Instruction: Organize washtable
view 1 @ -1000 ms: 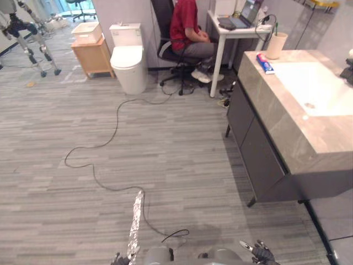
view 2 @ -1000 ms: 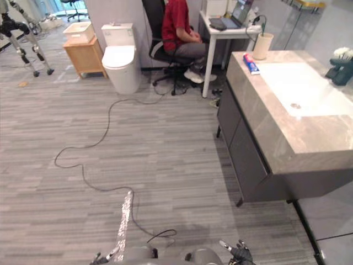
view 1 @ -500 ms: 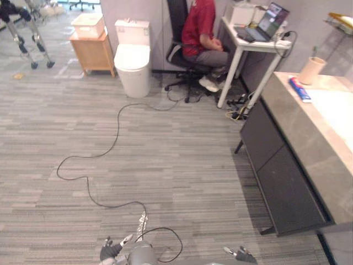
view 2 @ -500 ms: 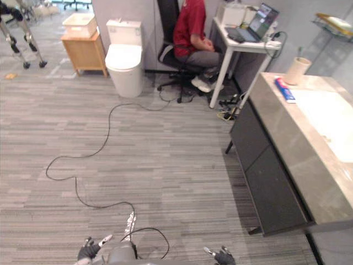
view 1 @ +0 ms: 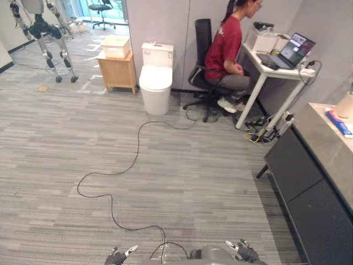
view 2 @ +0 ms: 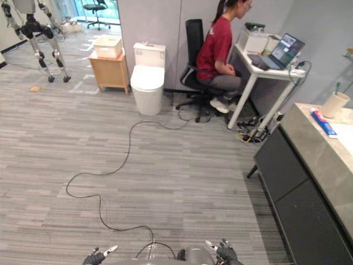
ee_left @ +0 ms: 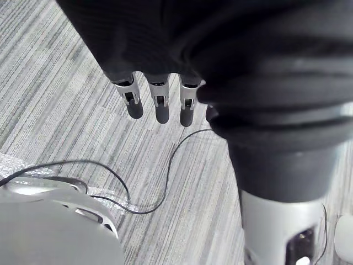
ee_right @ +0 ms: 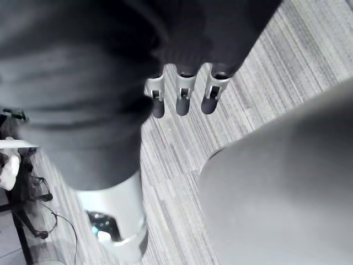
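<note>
Both hands are hanging low at the bottom edge of the head views. The left hand [view 1: 117,258] sits bottom centre-left and the right hand [view 1: 246,253] bottom centre-right. In the left wrist view the left one's fingers [ee_left: 161,107] are straight and loose in a row, nothing held, just grey striped plank floor [view 1: 182,182] past them. Same deal for the right one, fingers [ee_right: 182,99] relaxed and side by side, touching nothing.

The grey stone-topped washtable with dark cabinet fronts [view 2: 317,152] is along the right edge of the frame, well apart from both hands. Near its far end stand a beige round cup [view 2: 335,104] and, just beside it, a red and blue flat tube [view 2: 324,122] lying on the top.

Upper middle there's a person in a red shirt [view 2: 218,47] sitting at a white desk [view 2: 265,63], and a white toilet [view 2: 146,80] to the left of them
</note>
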Controlling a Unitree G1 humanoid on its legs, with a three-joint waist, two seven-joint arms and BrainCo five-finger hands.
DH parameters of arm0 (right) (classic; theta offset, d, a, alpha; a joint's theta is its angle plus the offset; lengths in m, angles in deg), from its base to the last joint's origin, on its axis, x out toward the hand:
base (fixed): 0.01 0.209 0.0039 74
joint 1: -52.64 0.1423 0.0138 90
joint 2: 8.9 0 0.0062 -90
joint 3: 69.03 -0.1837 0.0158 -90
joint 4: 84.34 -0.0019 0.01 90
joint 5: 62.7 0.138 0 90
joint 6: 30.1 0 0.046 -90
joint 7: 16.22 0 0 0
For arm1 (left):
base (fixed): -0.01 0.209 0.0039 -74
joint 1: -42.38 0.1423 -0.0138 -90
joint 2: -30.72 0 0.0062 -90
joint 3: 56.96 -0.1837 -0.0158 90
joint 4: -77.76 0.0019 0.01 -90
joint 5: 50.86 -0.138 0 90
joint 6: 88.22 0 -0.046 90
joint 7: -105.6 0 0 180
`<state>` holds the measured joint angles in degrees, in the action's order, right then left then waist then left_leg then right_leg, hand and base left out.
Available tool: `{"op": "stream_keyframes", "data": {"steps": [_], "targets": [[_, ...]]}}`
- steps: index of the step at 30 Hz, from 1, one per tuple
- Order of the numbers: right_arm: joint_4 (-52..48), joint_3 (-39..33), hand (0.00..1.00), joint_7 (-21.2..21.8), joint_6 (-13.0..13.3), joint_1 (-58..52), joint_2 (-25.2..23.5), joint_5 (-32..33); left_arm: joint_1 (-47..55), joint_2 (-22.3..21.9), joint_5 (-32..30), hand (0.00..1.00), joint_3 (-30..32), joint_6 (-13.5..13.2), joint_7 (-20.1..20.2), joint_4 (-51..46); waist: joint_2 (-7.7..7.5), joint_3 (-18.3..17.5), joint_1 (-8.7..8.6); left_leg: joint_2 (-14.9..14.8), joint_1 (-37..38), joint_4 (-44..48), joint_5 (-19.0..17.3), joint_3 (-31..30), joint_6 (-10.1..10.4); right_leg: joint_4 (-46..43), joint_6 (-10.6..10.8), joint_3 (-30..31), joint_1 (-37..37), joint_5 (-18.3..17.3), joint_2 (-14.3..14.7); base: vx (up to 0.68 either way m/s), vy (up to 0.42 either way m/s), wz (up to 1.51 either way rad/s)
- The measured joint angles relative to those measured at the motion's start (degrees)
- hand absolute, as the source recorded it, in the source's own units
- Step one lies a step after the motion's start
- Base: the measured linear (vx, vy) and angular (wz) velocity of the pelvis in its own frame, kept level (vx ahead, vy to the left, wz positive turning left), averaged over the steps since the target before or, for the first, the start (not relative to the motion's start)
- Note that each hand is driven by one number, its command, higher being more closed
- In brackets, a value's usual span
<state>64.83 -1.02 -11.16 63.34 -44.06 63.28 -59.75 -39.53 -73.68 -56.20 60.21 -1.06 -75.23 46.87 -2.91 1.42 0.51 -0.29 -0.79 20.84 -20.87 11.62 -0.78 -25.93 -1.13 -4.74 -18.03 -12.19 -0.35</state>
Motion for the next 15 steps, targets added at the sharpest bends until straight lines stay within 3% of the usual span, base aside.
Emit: {"op": "stream_keyframes", "data": {"steps": [2, 3, 4, 5, 6, 8, 11, 12, 13, 14, 15], "targets": [[0.1, 0.3, 0.00, -0.1, -0.2, -0.2, 0.9, -0.4, 1.4, -1.3, -0.3, 0.00, 1.1, 0.0, 0.2, 0.0, 1.54, -1.6, 0.13, -1.8, 1.5, 3.8, -1.5, -0.7, 3.1, 2.3, 0.1, -0.2, 3.4, 3.0, 1.8, 0.43, 0.004, 0.25], [0.1, 0.6, 0.00, 0.0, -0.3, -0.1, 0.7, -0.3, 1.4, -1.4, -0.4, 0.00, 2.0, -0.1, 0.8, -0.2, 1.14, -2.0, -0.32, -2.6, -0.5, 9.4, -1.3, -0.9, 3.5, 2.0, 0.2, -0.7, 3.9, 3.5, 1.8, 0.48, -0.032, 0.21], [0.0, 1.0, 0.00, -0.1, -0.9, -0.3, 0.9, -1.1, 1.1, -2.7, -0.5, 0.00, 4.7, 0.0, 1.0, -0.9, 2.80, -1.8, -0.61, -5.5, -8.1, 28.2, 4.2, -1.9, 4.1, 2.3, -0.4, -1.2, 6.6, 1.8, 2.7, 0.47, -0.020, 0.02], [-0.2, 1.2, 0.00, -0.1, -1.0, -0.3, 1.1, -1.4, 1.2, -3.0, -0.4, 0.00, 5.2, 0.1, 0.9, -0.9, 2.43, -1.8, 0.03, -6.9, -10.6, 34.8, 8.8, -1.9, 3.6, 2.4, -0.7, -0.5, 7.8, 1.1, 3.0, 0.53, 0.036, -0.55], [-0.2, 1.7, 0.00, -0.2, -1.5, -0.4, 1.8, -1.9, 2.1, -3.4, -0.5, 0.00, 4.9, 0.1, 0.9, -1.1, 2.75, -1.7, 1.83, -9.0, -14.0, 43.8, 12.9, -1.4, 2.7, 2.7, -0.8, 1.8, 10.0, 0.4, 3.6, 0.37, 0.091, -0.76], [0.2, 2.1, 0.00, -0.2, -1.9, -0.1, 2.0, -2.3, 2.5, -3.3, -0.4, 0.00, 4.9, 0.1, 1.0, -1.3, 2.74, -1.8, 2.20, -11.1, -17.7, 47.7, 11.2, -2.0, 0.7, 4.4, -0.8, 3.5, 13.4, 0.2, 3.1, 0.45, 0.138, -0.72], [0.1, 2.3, 0.00, -0.2, -1.9, -0.1, 0.9, -3.1, 2.5, -1.7, -0.4, 0.00, 3.1, 0.1, 2.0, -1.3, 0.96, -1.4, 1.97, -11.9, -18.9, 37.2, 7.8, -1.7, 0.8, 8.1, -0.4, 4.8, 18.0, 0.4, -0.3, 0.43, 0.180, -0.27], [0.2, 1.9, 0.00, -0.3, -1.9, -0.1, 0.6, -3.4, 2.5, -1.2, -0.5, 0.00, 1.8, 0.0, 2.0, -1.3, 0.68, -1.3, 1.97, -11.7, -17.4, 24.7, 7.5, -0.6, 1.6, 8.5, 0.5, 4.6, 19.4, 0.5, -1.6, 0.31, 0.249, 0.07], [-0.4, 1.1, 0.00, -0.2, -1.6, -1.1, 1.3, -3.5, 2.6, -1.5, -0.6, 0.00, 0.0, -0.1, 2.0, -1.1, 2.42, -1.7, 1.93, -11.8, -14.1, 5.9, 14.1, -0.6, 3.5, 7.8, 2.3, 3.6, 19.7, 0.0, -1.1, 0.34, 0.345, 0.20], [0.1, 0.4, 0.00, -0.3, -1.5, -0.7, 1.2, -4.0, 2.4, -0.5, -1.1, 0.00, -0.3, -0.2, 2.6, -0.7, 2.07, -1.7, 1.91, -10.2, -13.3, 3.1, 14.0, -0.9, 3.4, 7.2, 3.8, 4.1, 19.9, -1.4, -2.6, 0.31, 0.339, 0.23], [0.7, 0.4, 0.00, -0.2, -1.6, -0.5, 0.4, -4.4, 2.2, 0.5, -1.5, 0.00, -0.6, -0.3, 2.7, -0.5, 0.06, -2.2, 1.89, -7.9, -11.8, 0.2, 14.9, -0.6, 2.7, 7.2, 4.0, 5.0, 19.8, -1.5, -4.4, 0.29, 0.315, 0.22]]}}
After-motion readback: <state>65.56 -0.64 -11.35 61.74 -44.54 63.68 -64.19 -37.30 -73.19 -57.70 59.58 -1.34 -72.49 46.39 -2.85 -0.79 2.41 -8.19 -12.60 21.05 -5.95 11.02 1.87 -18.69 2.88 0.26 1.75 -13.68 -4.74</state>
